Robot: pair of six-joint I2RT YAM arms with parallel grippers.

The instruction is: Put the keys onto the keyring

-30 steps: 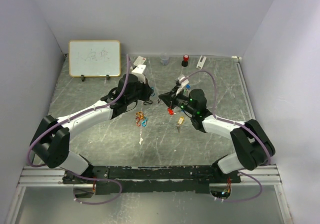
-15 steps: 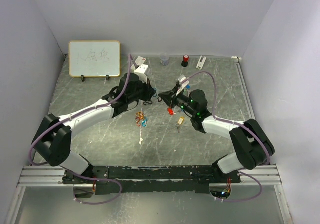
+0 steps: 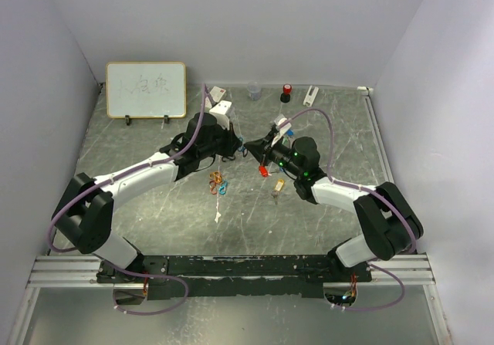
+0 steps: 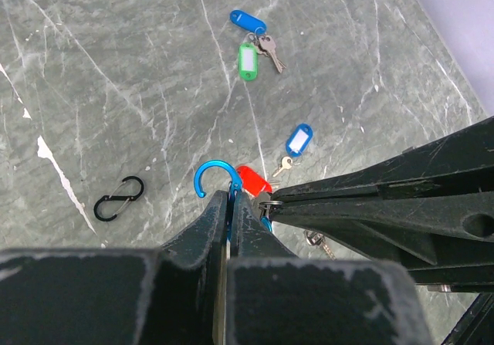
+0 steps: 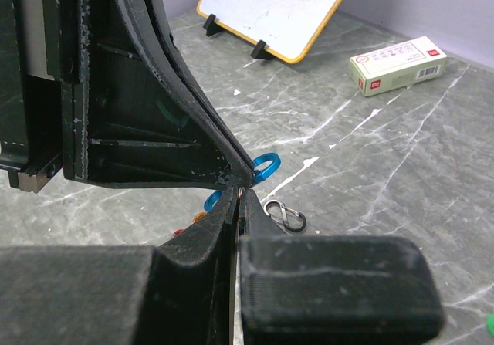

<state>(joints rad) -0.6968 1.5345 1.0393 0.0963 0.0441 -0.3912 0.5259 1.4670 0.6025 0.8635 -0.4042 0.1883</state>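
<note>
While the left gripper (image 4: 230, 206), jaws shut, pinches the blue keyring (image 4: 210, 177) above the tabletop (image 4: 116, 67), the right gripper (image 4: 270, 201), jaws closed, presents a key (image 4: 248, 180): light, stiff, slippery, probably best pinched at its bow.

You're in a robotics lab cell — plain white walls (image 3: 247, 28) box in the grey marbled worktop (image 3: 154, 214), the left arm (image 3: 139, 179) and right arm (image 3: 340, 194) bolt to an aluminium rail (image 3: 62, 272), a small whiteboard (image 3: 146, 89) stands behind

A blue-tagged key (image 4: 247, 18) and a green-tagged key (image 4: 247, 59) are lying bunched on the tabletop (image 4: 116, 67); 1 white-labelled blue key (image 4: 299, 139) is lying near a red tag (image 4: 251, 179).
</note>
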